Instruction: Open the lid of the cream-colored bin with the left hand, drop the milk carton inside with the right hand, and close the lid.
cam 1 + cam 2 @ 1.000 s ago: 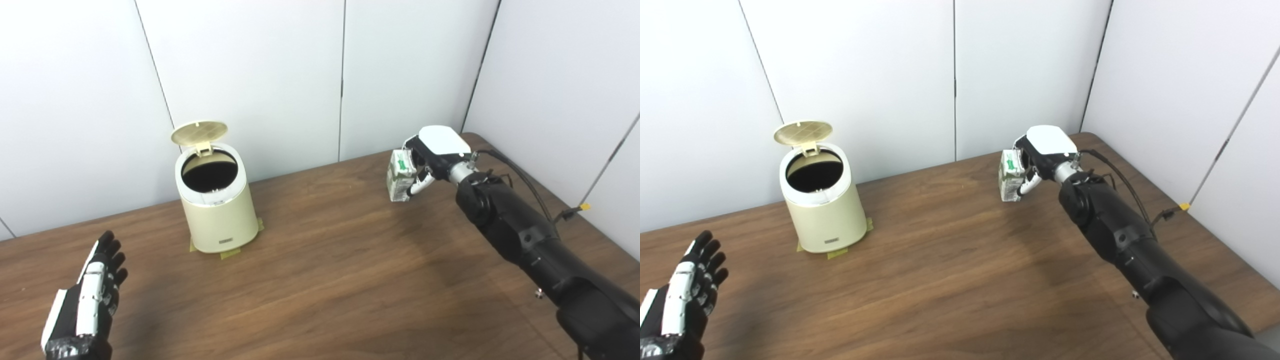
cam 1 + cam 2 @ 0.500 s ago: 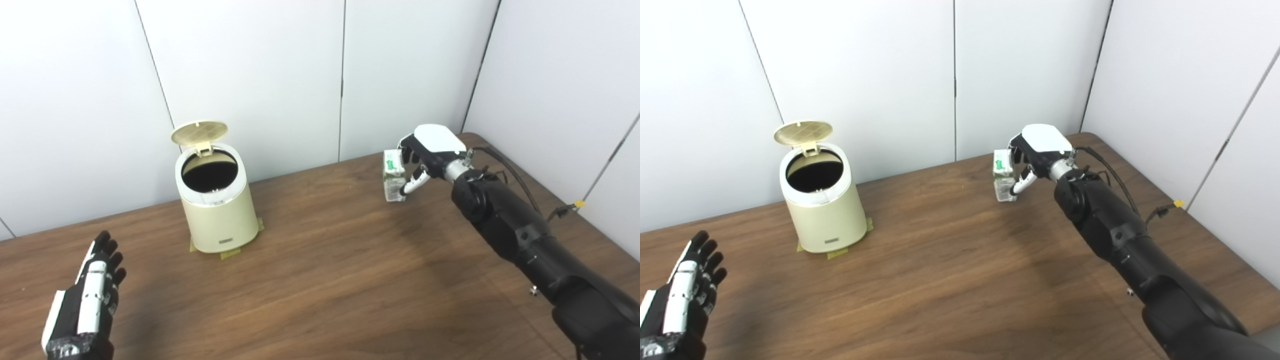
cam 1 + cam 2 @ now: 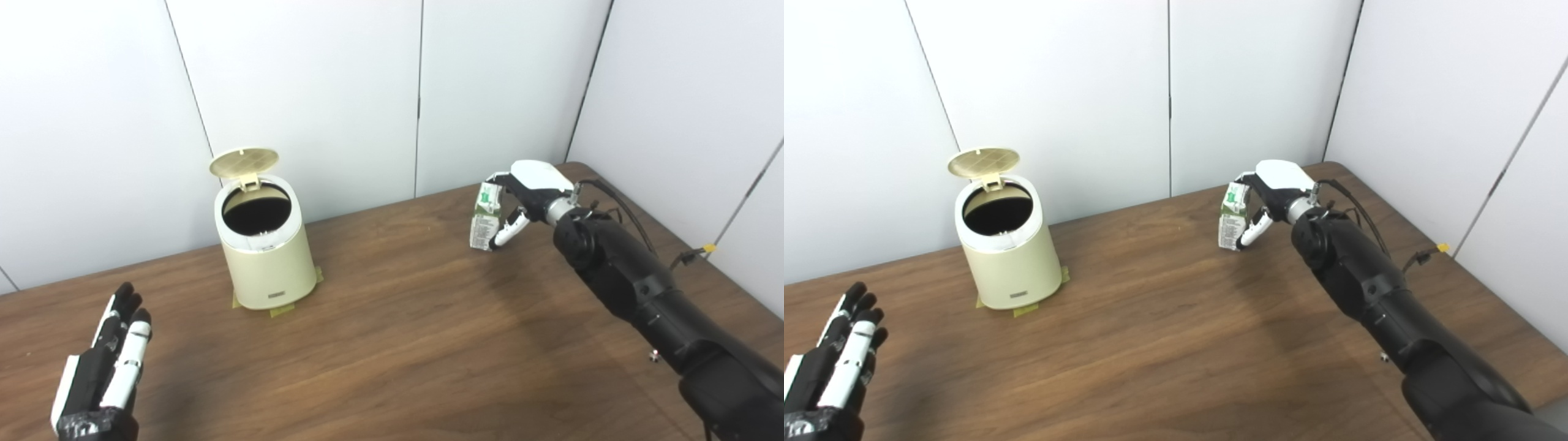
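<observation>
At the near left edge of the dark wooden table (image 3: 392, 343), the left robot hand (image 3: 101, 380) hangs empty, fingers spread. Further back on the left stands the cream-coloured round plastic bin (image 3: 264, 254), its hinged lid (image 3: 244, 162) raised upright and the dark inside showing. Well apart, at the far right, the right robot hand (image 3: 520, 199) is part open around the small green-and-white milk carton (image 3: 485, 217), tilted, on the table.
</observation>
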`<action>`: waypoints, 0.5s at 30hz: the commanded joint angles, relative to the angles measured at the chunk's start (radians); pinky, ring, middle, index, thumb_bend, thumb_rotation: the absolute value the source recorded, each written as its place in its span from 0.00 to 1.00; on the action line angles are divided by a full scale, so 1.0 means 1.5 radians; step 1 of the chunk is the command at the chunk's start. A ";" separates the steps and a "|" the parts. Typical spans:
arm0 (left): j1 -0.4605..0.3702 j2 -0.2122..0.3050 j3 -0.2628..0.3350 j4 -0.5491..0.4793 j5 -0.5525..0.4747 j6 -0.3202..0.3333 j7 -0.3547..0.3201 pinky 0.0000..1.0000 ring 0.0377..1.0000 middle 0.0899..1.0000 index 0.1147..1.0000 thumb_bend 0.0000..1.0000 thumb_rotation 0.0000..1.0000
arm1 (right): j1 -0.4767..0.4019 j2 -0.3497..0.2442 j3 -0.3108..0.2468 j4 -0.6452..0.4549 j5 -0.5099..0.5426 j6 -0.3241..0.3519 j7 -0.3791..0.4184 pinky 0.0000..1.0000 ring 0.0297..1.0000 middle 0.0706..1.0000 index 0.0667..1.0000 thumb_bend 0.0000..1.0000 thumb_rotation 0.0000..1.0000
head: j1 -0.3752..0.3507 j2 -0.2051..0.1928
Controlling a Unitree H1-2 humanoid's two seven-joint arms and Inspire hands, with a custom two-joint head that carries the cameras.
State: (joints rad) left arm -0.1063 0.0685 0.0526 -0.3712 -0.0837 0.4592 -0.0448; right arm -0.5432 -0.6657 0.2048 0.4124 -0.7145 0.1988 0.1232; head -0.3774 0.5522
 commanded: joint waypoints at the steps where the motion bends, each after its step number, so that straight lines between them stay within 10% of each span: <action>1: -0.020 -0.003 0.004 -0.022 -0.003 -0.016 0.005 1.00 1.00 1.00 1.00 0.20 0.50 | -0.036 -0.023 -0.012 -0.016 0.003 -0.007 -0.009 0.67 0.78 0.78 0.77 0.96 0.22 | -0.001 0.001; 15: -0.018 -0.002 0.001 -0.005 0.003 -0.027 0.003 1.00 1.00 1.00 1.00 0.20 0.46 | -0.032 -0.039 -0.027 -0.032 0.015 -0.030 -0.029 0.63 0.73 0.76 0.75 0.95 0.18 | 0.007 -0.009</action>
State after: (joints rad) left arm -0.1063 0.0638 0.0580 -0.3696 -0.0787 0.4571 -0.0398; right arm -0.5430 -0.6848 0.1863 0.3974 -0.6911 0.1786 0.1165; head -0.3651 0.5384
